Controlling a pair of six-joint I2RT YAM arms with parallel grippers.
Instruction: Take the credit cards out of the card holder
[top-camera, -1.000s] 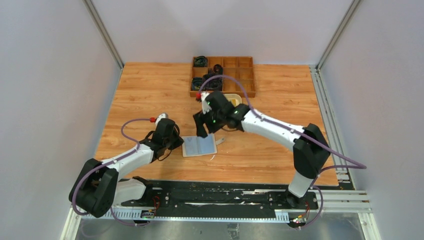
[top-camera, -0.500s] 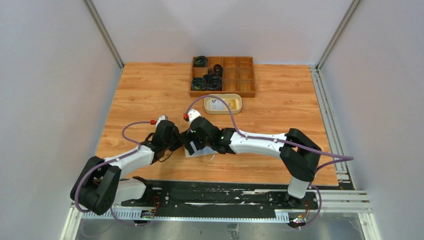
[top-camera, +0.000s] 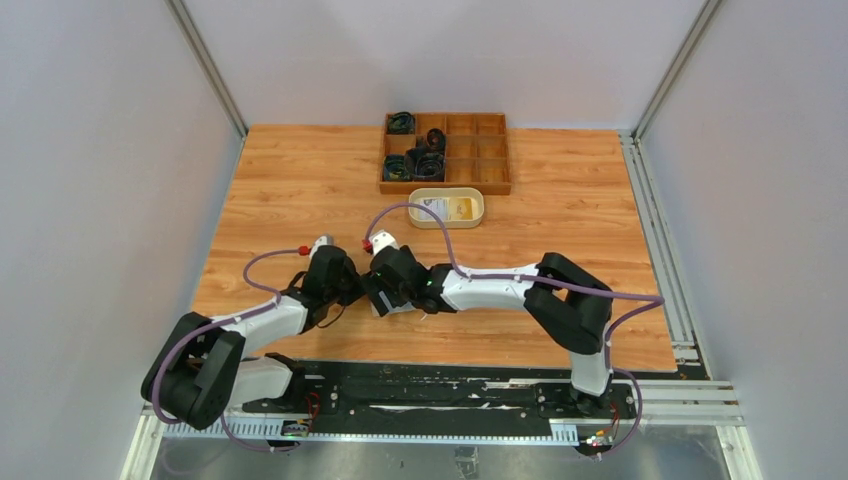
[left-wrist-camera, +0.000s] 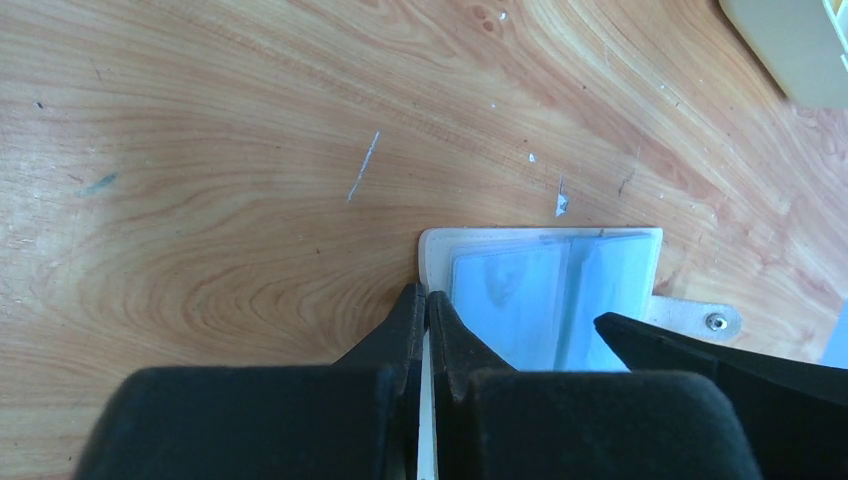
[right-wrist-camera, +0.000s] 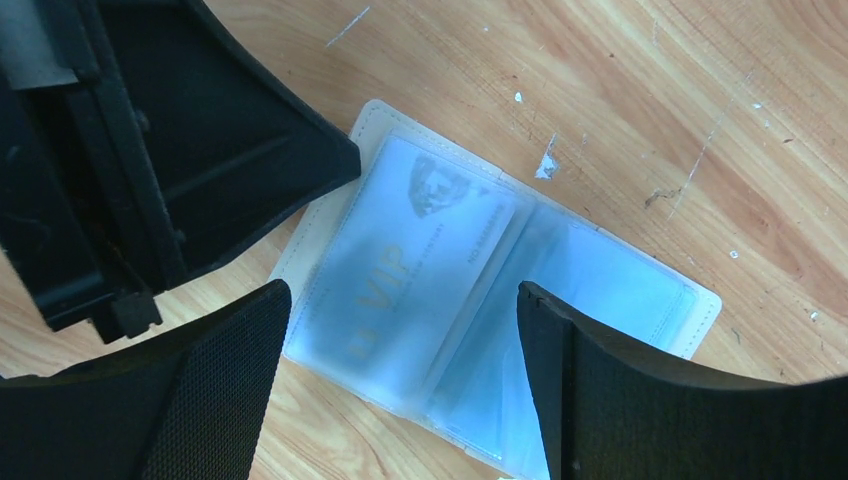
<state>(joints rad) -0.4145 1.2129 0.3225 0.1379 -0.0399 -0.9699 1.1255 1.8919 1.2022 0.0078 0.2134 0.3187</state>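
Observation:
The card holder (right-wrist-camera: 560, 300) lies open and flat on the wooden table, and it also shows in the left wrist view (left-wrist-camera: 545, 300) with its closure tab (left-wrist-camera: 700, 320). A pale blue-grey credit card (right-wrist-camera: 410, 260) printed "VIP" sits in its left pocket. The other pocket's content is unclear. My left gripper (left-wrist-camera: 427, 305) is shut on the holder's left edge. My right gripper (right-wrist-camera: 400, 385) is open just above the holder, its fingers (right-wrist-camera: 620, 400) straddling it. In the top view both grippers (top-camera: 352, 292) (top-camera: 382, 297) meet over the holder and hide most of it.
A cream oval dish (top-camera: 447, 208) with something pale and yellow inside stands behind the grippers. A wooden compartment tray (top-camera: 470, 150) with black items is at the back. Both arms crowd the near-middle of the table (top-camera: 300, 190).
My right arm has swung from near the dish down and left until its open gripper is over the card holder. My left gripper has stayed at the holder's left edge.

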